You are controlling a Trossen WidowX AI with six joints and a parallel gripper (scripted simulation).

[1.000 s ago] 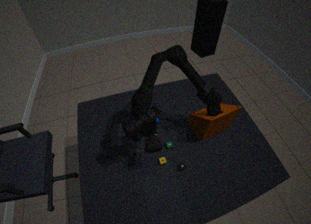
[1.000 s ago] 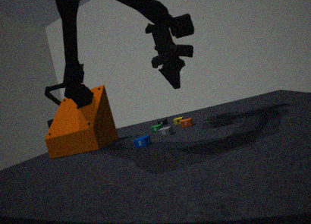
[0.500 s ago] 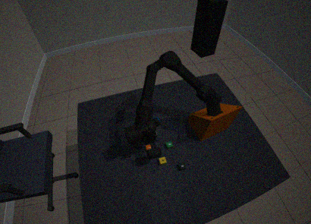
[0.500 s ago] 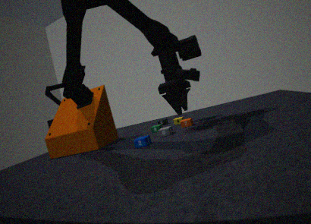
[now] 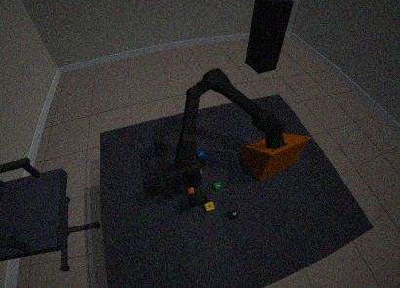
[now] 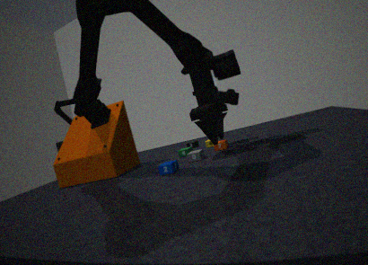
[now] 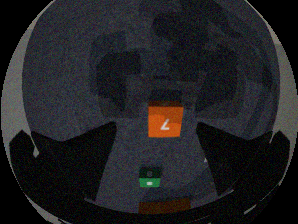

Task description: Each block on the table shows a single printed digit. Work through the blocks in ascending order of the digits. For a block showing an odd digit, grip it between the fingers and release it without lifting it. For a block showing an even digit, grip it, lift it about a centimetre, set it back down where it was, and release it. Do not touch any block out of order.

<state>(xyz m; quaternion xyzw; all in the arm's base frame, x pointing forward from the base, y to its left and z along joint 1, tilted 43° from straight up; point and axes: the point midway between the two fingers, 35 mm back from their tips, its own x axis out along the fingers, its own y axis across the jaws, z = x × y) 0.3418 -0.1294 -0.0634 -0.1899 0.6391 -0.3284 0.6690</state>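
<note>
Claw state: the claw (image 6: 215,140) stands spread wide and released, with nothing between its fingers.
Claw contact: in the exterior view the fingertips hang just over the orange block (image 6: 221,145); whether they touch it cannot be told. In the wrist view the two dark fingers flank the lower frame, and the orange block (image 7: 164,123) lies in the open gap ahead of them, clear of both.
Orange block digit: a white mark shows on its top face, an upside-down 7.
Blue block: nearest the exterior camera, the blue block (image 6: 168,167) sits on the desk (image 6: 269,204), showing a 2 on its side, well apart from the claw.
Grey block: the grey block (image 6: 196,154) rests just behind and right of the blue one.
Green block: the green block (image 6: 184,152) sits beside the grey one; in the wrist view the green block (image 7: 150,179) lies below the orange one, between the fingers' bases.
Yellow block: the yellow block (image 6: 209,143) is just left of the orange block.
Black block: a dark block (image 5: 233,214) lies beyond the yellow one in the top view.
Arm base: the orange base (image 6: 92,145) stands at the left.
</note>
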